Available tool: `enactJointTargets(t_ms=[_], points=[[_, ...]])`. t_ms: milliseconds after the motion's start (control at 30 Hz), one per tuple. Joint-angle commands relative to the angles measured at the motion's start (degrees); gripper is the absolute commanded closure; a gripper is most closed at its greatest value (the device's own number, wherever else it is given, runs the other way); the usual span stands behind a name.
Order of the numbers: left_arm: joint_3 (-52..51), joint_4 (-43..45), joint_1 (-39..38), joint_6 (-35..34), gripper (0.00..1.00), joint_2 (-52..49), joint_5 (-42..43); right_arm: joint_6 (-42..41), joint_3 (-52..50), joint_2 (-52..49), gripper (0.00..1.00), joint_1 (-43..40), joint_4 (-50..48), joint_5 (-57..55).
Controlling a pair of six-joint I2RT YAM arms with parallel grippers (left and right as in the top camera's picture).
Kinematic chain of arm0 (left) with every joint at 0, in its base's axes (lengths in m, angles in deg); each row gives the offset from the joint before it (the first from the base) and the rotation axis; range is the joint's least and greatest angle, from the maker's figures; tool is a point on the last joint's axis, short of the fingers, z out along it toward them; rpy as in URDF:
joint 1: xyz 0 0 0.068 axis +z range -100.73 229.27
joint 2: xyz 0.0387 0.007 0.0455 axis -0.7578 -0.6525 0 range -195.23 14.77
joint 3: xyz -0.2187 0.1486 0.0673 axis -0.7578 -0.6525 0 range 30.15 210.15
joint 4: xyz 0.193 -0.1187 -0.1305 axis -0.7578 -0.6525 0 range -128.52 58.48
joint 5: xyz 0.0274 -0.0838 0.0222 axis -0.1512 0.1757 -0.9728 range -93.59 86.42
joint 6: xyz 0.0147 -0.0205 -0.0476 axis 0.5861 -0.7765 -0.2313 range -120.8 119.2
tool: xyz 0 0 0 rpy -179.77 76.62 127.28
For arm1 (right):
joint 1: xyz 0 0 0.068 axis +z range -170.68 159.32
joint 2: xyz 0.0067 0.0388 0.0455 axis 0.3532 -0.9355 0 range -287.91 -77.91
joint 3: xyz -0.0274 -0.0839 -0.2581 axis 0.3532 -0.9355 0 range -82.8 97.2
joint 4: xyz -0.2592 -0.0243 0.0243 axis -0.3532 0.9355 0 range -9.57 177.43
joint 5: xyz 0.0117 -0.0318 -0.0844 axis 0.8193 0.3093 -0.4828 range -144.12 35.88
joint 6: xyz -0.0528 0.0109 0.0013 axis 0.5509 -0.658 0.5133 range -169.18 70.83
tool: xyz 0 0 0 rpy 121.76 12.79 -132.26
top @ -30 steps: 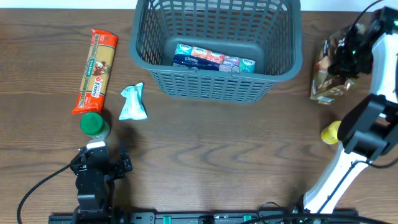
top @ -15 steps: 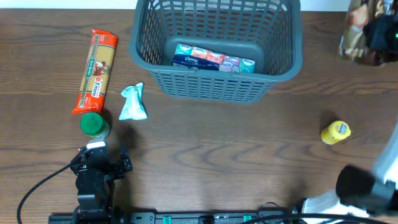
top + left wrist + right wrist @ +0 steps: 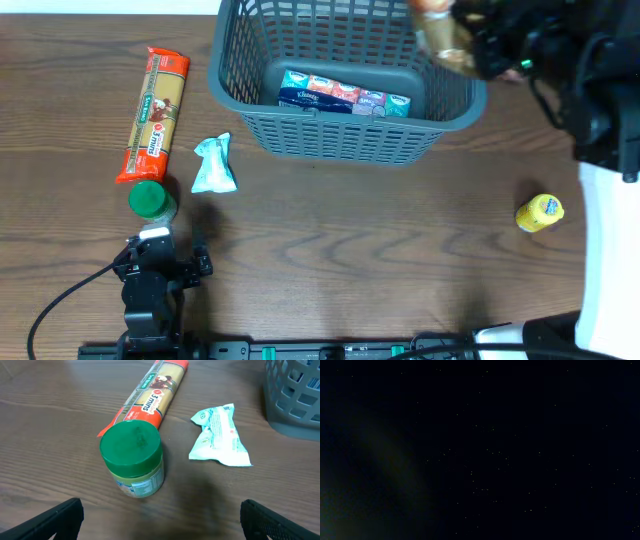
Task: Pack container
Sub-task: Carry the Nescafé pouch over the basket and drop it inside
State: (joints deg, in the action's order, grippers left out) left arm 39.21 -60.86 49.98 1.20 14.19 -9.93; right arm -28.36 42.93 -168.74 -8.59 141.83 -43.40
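Container (image 3: 345,140), dark grey with slotted walls, stands at the far middle of the wooden table (image 3: 350,250), and a row of tissue packs (image 3: 345,97) lies on its bottom against the near wall. The right gripper (image 3: 468,42) hangs over the container's far right corner, clenched on a brown packet (image 3: 440,35) that is raised above the rim. This part of the overhead view is blurred, so the fingers themselves are hard to make out, and the right wrist view is almost wholly dark and shows nothing clearly. The left gripper (image 3: 162,522) sits low at the near left of the table with its jaws released and spread wide, grasping nothing. Just beyond it stands a green-lidded jar (image 3: 132,462), upright. A long spaghetti pack (image 3: 150,397) lies flat behind the jar, its near end touching or almost touching the lid's edge. A pale blue packet (image 3: 220,435) lies to the right of the jar, between it and the container's near left corner, apart from both. A small yellow bottle (image 3: 539,212) lies alone on the right of the table, well apart from the container.
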Motion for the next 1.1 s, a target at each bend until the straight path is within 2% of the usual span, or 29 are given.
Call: enactJointTargets(t_ms=[0, 533, 700, 1067], points=[[-0.96, 0.11, 0.24, 0.98, 0.01, 0.37, -0.11, 9.53, 2.19, -0.42, 0.99, 3.28, -1.22, -2.8], [-0.96, 0.11, 0.24, 0.98, 0.02, 0.37, -0.11, 21.29, 2.19, -16.72, 0.99, 6.36, 2.62, -3.56], [-0.96, 0.11, 0.24, 0.98, 0.01, 0.37, -0.11, 21.68, 2.19, -21.75, 0.99, 6.19, 2.64, -7.5], [-0.96, 0.11, 0.24, 0.98, 0.01, 0.37, -0.11, 19.5, 2.1, -28.89, 0.99, 4.96, 2.45, -7.48]])
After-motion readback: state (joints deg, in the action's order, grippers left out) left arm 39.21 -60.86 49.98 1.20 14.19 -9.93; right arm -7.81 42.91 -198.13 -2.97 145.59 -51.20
